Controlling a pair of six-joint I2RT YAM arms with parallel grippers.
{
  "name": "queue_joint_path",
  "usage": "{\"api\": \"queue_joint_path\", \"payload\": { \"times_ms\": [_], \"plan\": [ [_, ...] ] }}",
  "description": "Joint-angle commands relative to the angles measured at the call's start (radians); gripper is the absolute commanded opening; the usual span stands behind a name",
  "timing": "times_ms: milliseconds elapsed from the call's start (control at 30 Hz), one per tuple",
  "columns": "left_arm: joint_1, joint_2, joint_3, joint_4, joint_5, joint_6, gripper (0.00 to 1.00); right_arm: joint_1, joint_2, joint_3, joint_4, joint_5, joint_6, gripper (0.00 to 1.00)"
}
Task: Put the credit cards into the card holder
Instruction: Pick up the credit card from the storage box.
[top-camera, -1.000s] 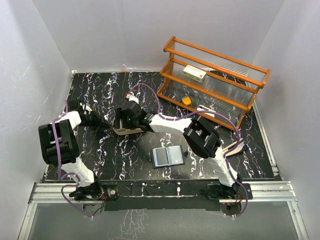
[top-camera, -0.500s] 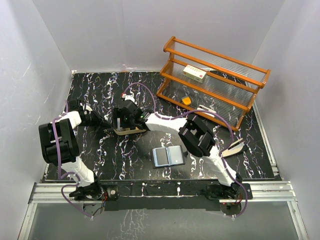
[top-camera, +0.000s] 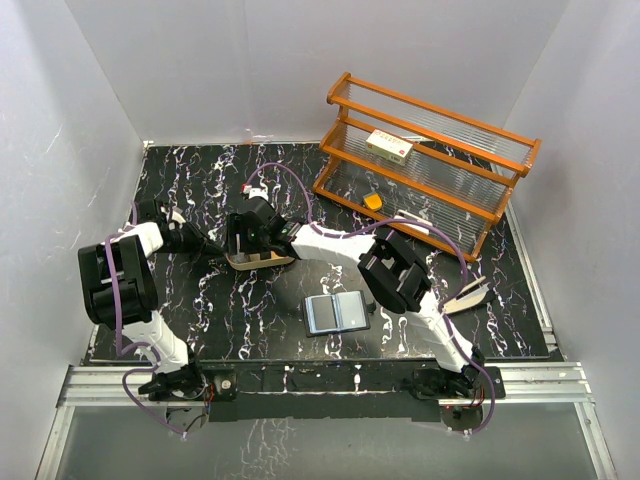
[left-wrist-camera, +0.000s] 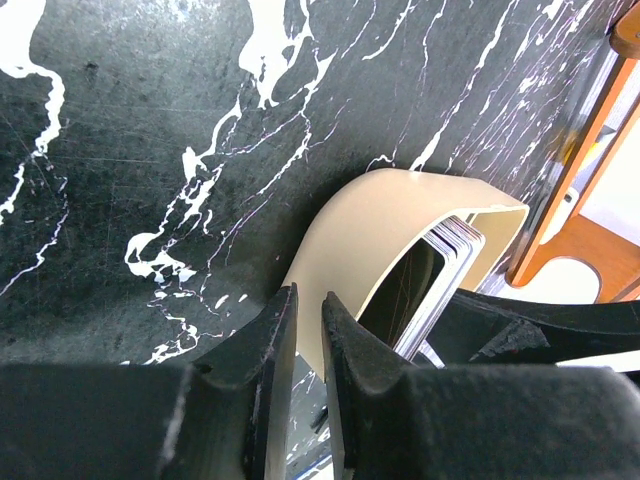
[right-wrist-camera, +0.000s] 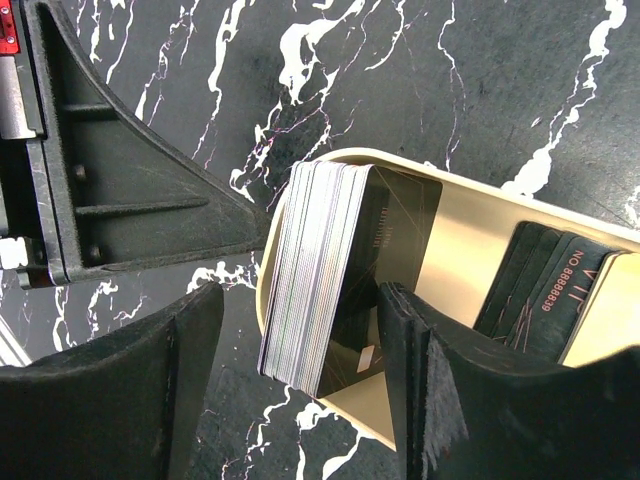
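A stack of credit cards (right-wrist-camera: 315, 270) stands on edge at one end of a tan oval tray (right-wrist-camera: 470, 230); more dark cards (right-wrist-camera: 535, 290) lean at the other end. My right gripper (right-wrist-camera: 300, 370) is open and straddles the stack, one finger outside the tray wall and one inside. My left gripper (left-wrist-camera: 310, 310) is shut on the tray's (left-wrist-camera: 390, 220) wall beside the cards (left-wrist-camera: 440, 275). In the top view both grippers meet at the tray (top-camera: 262, 262). The card holder (top-camera: 336, 313) lies open on the table, nearer the arm bases, blue-grey inside up.
An orange wooden shelf rack (top-camera: 430, 160) stands at the back right, holding a white-and-red box (top-camera: 389, 146) and a small orange object (top-camera: 373, 201). A pale flat object (top-camera: 468, 296) lies by the right arm. White walls enclose the black marbled table.
My right arm has barely moved and its gripper is still over the tray's card stack. The left arm, tray and card holder have stayed put.
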Motion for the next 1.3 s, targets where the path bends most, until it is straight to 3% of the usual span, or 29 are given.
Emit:
{"api": "queue_joint_path", "payload": {
  "times_ms": [0,233,1267],
  "plan": [
    [0.004,0.0,-0.001,-0.012,0.037,-0.005,0.15,0.006,-0.005,0.032,0.071,-0.03,-0.014,0.59],
    [0.004,0.005,0.0,-0.013,0.036,-0.006,0.15,0.006,-0.015,0.033,0.073,-0.037,-0.006,0.53],
    [0.003,0.013,0.008,-0.022,0.029,0.0,0.15,0.006,-0.07,0.013,0.061,0.029,-0.017,0.51]
  ]
}}
